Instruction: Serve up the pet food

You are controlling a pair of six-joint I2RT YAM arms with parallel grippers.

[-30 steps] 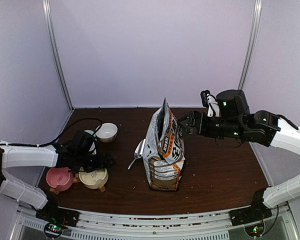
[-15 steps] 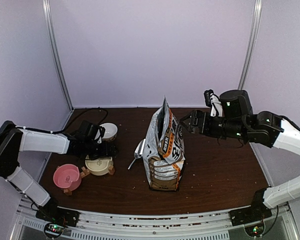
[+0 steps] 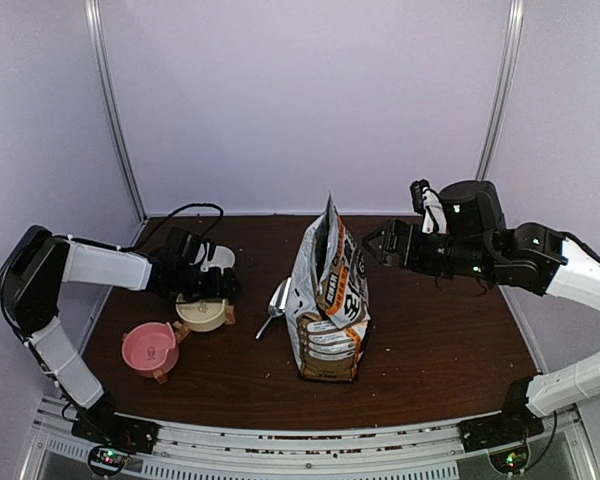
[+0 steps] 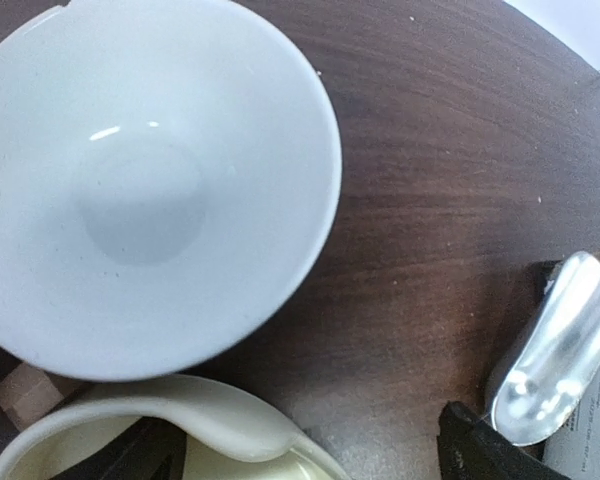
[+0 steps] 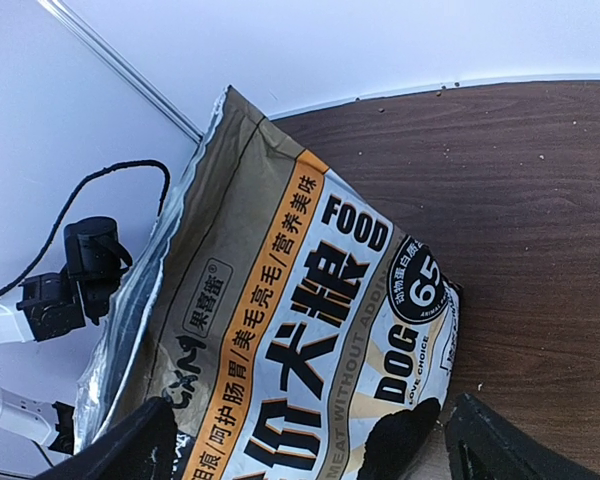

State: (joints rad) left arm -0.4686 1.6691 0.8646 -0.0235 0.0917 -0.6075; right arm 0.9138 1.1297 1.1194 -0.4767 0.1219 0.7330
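Since before, the cream bowl (image 3: 202,314) and pink bowl (image 3: 148,348) have slid nearer the bag (image 3: 330,300); the left gripper (image 4: 310,452), spread, hooks the cream one. The right gripper (image 3: 378,243) hangs spread beside the bag. No pet food shows; presumably still bagged, so scooping and serving remain.

pink bowl (image 3: 150,349), white bowl (image 4: 130,180), silver scoop (image 4: 555,362)

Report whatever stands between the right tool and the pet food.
No kibble shows in any view. The right tool, open, hangs beside the upper part of the standing printed bag, with only air between them. If the food is inside, the bag's foil wall is the barrier on that side.
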